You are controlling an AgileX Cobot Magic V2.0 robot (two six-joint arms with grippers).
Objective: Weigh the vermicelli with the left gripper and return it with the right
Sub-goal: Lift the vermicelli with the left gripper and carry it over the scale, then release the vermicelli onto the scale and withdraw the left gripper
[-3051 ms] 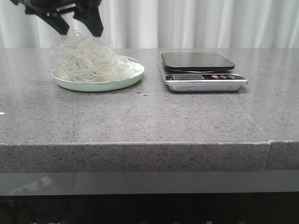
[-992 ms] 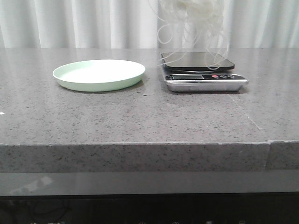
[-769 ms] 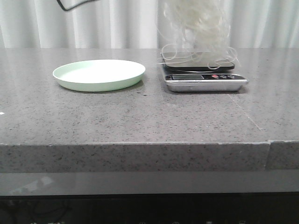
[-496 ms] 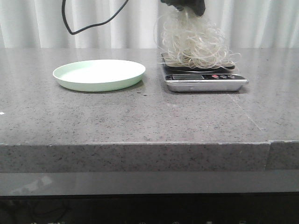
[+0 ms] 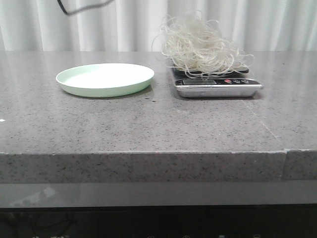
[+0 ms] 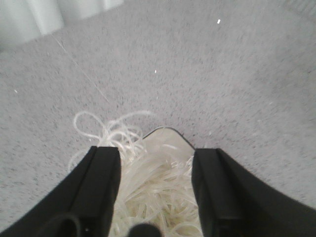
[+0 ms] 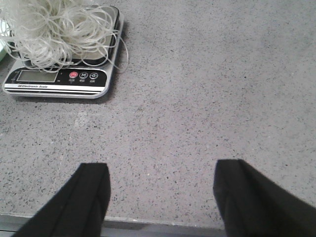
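Observation:
The vermicelli (image 5: 200, 48) lies as a fluffy white tangle on the black platform of the silver kitchen scale (image 5: 218, 87). The right wrist view shows the vermicelli (image 7: 52, 29) heaped on the scale (image 7: 54, 81), some loops hanging over its edges. My left gripper (image 6: 157, 170) is open right above the vermicelli (image 6: 158, 197), strands showing between its black fingers, none gripped. It is out of the front view. My right gripper (image 7: 160, 190) is open and empty over bare table near the front edge, well away from the scale.
An empty pale green plate (image 5: 105, 79) sits left of the scale on the grey speckled table (image 5: 148, 124). A black cable (image 5: 79, 7) hangs at the top left. White curtains close off the back.
The left gripper lowered the vermicelli onto the scale, let go and rose out of the front view. The tangle now rests on the platform by itself.

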